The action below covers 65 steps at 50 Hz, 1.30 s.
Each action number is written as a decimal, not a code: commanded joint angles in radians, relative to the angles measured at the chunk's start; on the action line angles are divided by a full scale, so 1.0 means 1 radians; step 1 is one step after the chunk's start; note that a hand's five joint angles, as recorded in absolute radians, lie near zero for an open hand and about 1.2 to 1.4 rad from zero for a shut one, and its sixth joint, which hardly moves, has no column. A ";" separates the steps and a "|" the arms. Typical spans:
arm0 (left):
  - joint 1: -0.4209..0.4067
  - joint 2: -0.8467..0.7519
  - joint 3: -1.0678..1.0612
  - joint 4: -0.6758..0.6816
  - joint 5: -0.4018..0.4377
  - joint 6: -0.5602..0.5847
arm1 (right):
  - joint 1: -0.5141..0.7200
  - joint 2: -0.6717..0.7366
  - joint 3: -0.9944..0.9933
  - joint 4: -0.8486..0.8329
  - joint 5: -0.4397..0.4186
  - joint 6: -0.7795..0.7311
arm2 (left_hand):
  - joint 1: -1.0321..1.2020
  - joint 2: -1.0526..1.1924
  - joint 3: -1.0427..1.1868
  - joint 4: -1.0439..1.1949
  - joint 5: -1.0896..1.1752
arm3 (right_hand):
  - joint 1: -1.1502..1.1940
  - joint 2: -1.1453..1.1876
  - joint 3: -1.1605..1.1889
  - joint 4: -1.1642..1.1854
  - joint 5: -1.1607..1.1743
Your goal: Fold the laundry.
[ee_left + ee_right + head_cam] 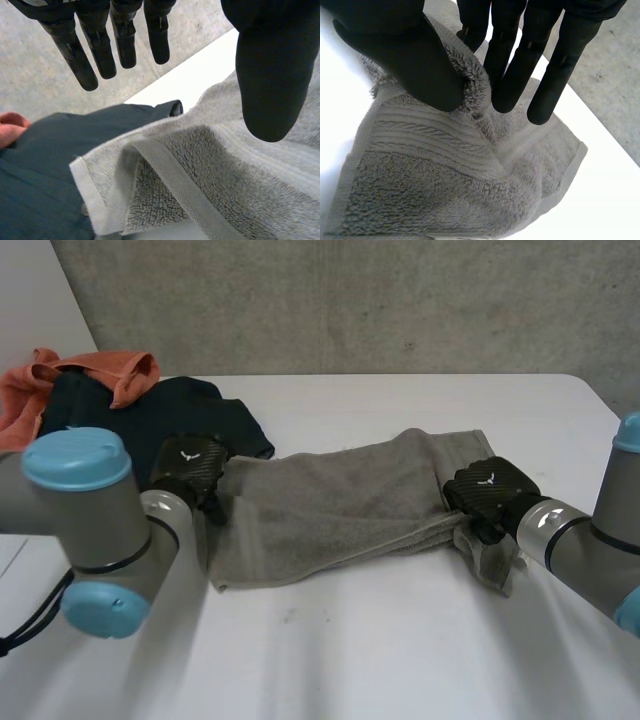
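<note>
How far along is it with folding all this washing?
Early days: nothing lies neatly folded yet. In hand is the grey towel, rumpled across the table. The right hand pinches one end of it, and the left hand is open at the other end. Left to do: finish the towel, then the dark garment and the orange cloth heaped behind.
</note>
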 commanded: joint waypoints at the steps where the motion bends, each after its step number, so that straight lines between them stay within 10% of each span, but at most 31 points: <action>1: -0.005 0.215 -0.204 0.009 0.006 -0.001 | 0.015 -0.010 0.057 -0.037 0.025 0.020 | 0.096 0.100 0.097 0.110 0.115 | 0.305 0.230 0.210 0.199 0.215; 34: -0.002 -0.051 -0.187 0.115 0.083 0.077 | 0.018 -0.009 0.089 -0.057 0.025 0.018 | 0.472 0.476 0.473 0.486 0.491 | 0.305 0.230 0.210 0.199 0.215; 42: 0.000 -0.104 -0.130 0.115 0.082 0.149 | 0.016 -0.009 0.089 -0.060 0.027 0.020 | 1.035 1.040 1.036 1.049 1.054 | 0.305 0.230 0.210 0.199 0.215; 57: 0.046 -0.048 -0.124 0.104 0.074 0.185 | 0.016 -0.010 0.088 -0.063 0.028 0.020 | 1.035 1.040 1.036 1.049 1.054 | 0.305 0.230 0.210 0.199 0.215; 65: 0.049 0.018 -0.213 0.089 0.083 0.185 | 0.019 -0.010 0.089 -0.063 0.027 0.020 | 0.325 0.330 0.326 0.339 0.344 | 0.305 0.230 0.210 0.199 0.215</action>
